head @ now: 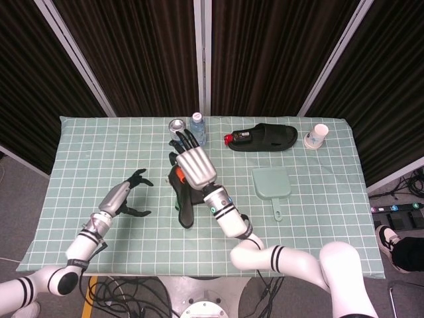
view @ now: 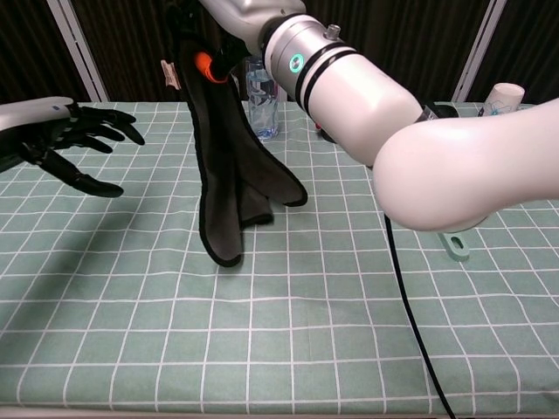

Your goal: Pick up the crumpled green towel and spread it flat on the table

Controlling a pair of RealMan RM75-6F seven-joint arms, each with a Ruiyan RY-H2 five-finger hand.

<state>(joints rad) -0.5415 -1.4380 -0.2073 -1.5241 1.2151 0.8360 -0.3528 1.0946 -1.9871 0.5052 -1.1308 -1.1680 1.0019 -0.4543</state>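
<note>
My right hand [head: 193, 163] is raised above the table's middle and grips the top of the green towel [head: 185, 204]. The towel [view: 225, 175] hangs down in a long fold, its dark side facing the chest view. Its lower end touches the checked tablecloth [view: 288, 349]. In the chest view the right hand [view: 234, 16] is at the top edge, partly cut off. My left hand [head: 128, 193] hovers over the table to the left of the towel, open with fingers spread and holding nothing. From the chest, that left hand [view: 63, 140] shows apart from the towel.
A can [head: 176, 126] and a water bottle [head: 197, 123] stand at the back, behind the towel. A black slipper [head: 265, 138] and a paper cup [head: 318, 135] lie at the back right. A pale green dustpan [head: 271, 183] sits to the right of the towel.
</note>
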